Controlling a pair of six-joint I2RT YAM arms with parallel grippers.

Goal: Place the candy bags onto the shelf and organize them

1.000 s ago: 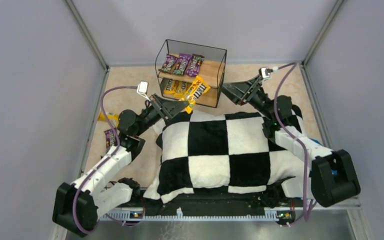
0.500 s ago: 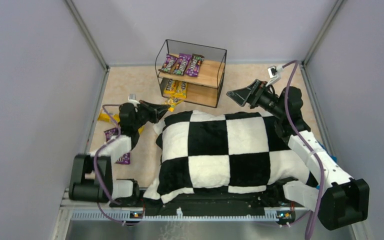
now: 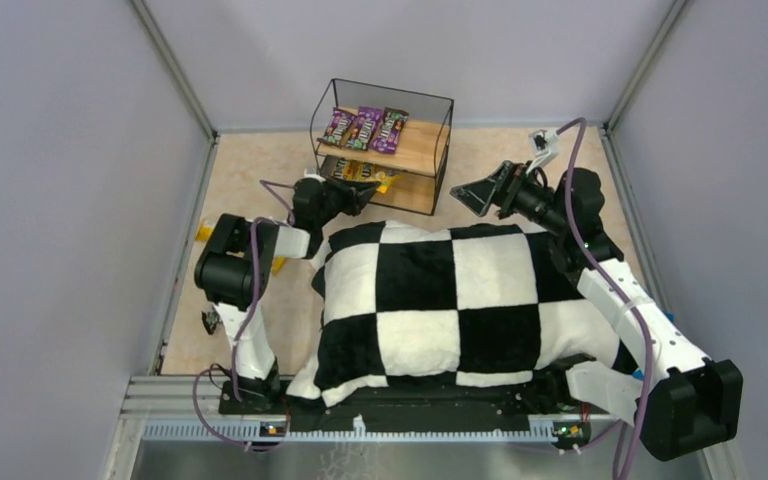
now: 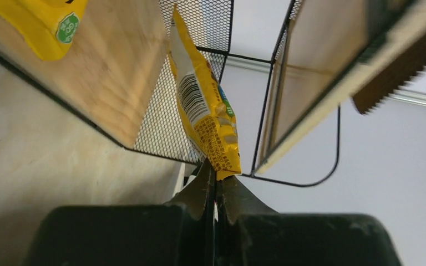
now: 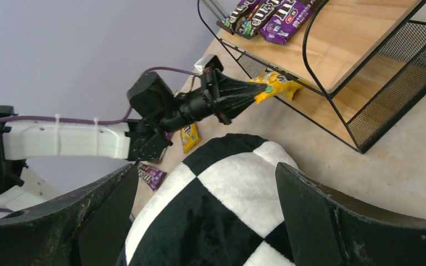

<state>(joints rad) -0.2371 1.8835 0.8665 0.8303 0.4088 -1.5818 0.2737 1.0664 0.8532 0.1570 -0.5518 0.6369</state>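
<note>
Left jaws, clamped on a yellow candy bag (image 4: 208,116), held it at the lower tier of the shelf (image 3: 426,152); right jaws gaped empty. Three purple bags (image 3: 365,127) lined the top; loose bags (image 5: 188,136) awaited on the table (image 3: 260,170).

We see a shelf (image 3: 428,152) with a thin black wire frame and pale wooden boards. The purple bags (image 3: 364,128) on it carry bright, many-coloured print. The yellow bag (image 4: 208,119) shows a black barcode on a white patch and orange-red lettering. The left gripper (image 4: 215,177) at it is black. The cushion (image 3: 440,300) is checked black and white, the table (image 3: 250,175) mottled beige, the walls (image 3: 60,200) pale lilac-grey and the cables (image 5: 169,70) purple.
</note>
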